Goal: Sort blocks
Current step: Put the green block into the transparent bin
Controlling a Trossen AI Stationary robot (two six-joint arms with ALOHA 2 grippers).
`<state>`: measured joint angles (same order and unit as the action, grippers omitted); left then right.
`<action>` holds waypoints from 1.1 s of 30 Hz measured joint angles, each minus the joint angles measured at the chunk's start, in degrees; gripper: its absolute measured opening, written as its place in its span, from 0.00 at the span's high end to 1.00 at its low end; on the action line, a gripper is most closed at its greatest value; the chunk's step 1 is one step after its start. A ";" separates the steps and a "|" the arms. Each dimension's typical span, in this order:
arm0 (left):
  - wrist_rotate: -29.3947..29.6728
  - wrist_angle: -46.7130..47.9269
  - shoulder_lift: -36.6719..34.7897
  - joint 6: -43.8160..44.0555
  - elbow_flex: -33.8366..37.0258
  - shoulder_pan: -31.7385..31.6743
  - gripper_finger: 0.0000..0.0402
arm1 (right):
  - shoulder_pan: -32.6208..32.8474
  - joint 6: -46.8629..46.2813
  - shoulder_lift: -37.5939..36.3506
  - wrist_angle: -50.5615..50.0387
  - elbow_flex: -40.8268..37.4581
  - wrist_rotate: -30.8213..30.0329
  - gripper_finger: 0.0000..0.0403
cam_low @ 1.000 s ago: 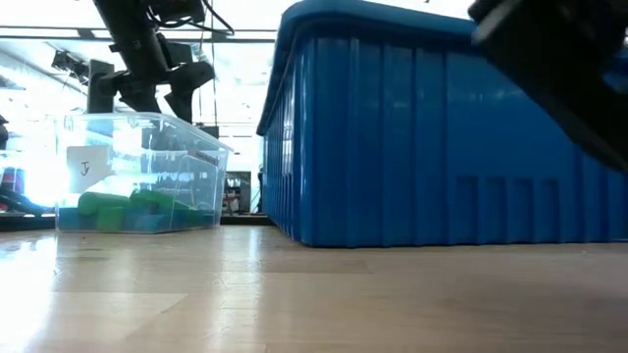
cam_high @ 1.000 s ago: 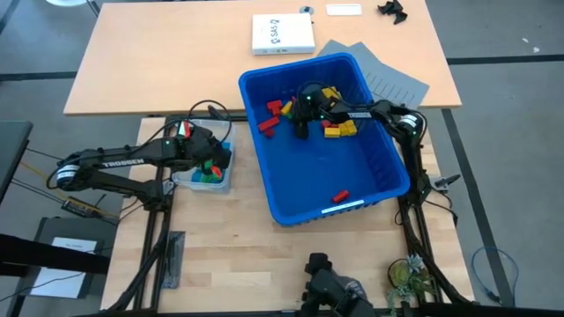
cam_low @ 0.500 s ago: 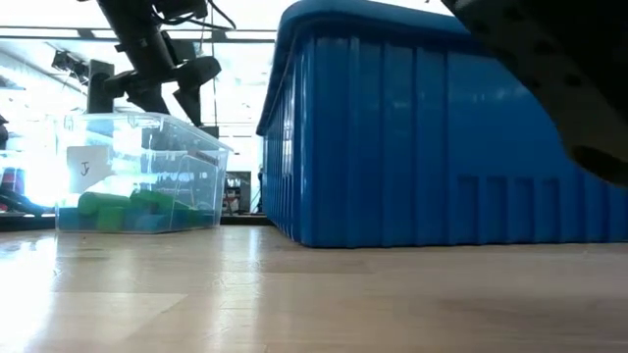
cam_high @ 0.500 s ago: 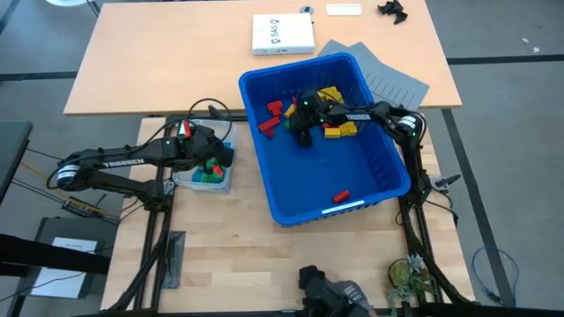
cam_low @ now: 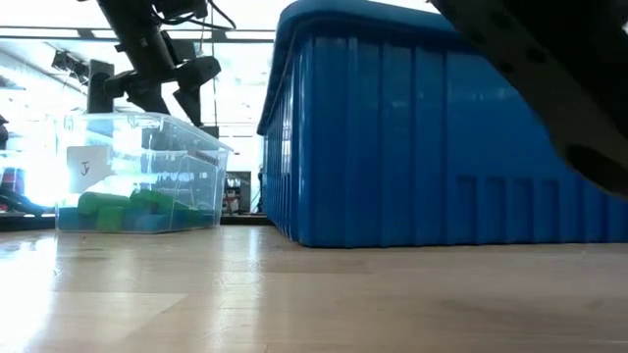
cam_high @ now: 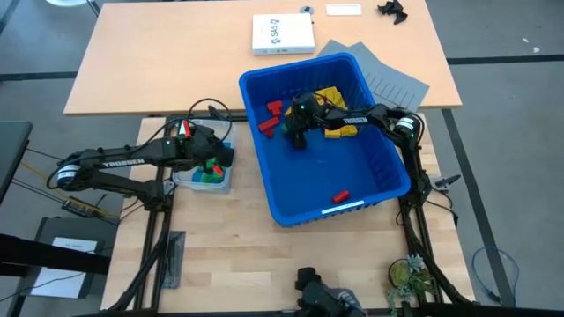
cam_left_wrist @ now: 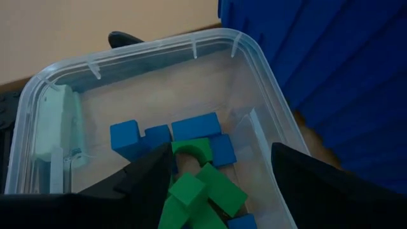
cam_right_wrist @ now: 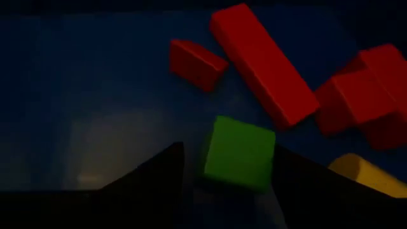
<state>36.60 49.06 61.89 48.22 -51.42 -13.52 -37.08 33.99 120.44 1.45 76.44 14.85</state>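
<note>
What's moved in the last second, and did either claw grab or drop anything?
The right claw slid a little leftward across the blue bin, away from the yellow blocks toward the red blocks, and now straddles a green block, open around it. The left claw stayed open above the clear tub. Nothing was dropped.

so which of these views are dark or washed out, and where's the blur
Right wrist view: dim inside the blue bin, though the green block still reads clearly. Low view: bright backlight washes out the room behind the clear tub; a dark arm close to the lens is a blur. Left wrist view: evenly lit.
</note>
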 joint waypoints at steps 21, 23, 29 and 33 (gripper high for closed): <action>0.00 -6.59 0.00 0.01 0.00 0.00 0.31 | -0.13 -2.90 -0.48 0.87 0.02 -2.43 0.69; 0.00 -6.58 0.00 -0.04 0.00 0.02 0.31 | -0.13 -2.89 -1.39 0.13 0.00 -3.50 0.69; 0.02 -6.78 0.00 -5.87 0.00 0.02 0.31 | -0.06 -2.44 -6.89 -0.16 0.04 -4.69 0.69; 0.03 -8.17 0.00 -6.29 0.00 0.02 0.31 | -0.06 -2.46 -11.02 -0.33 0.04 -4.72 0.69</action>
<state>36.63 40.89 61.89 41.93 -51.42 -13.50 -37.15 31.53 109.42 1.12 76.49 10.13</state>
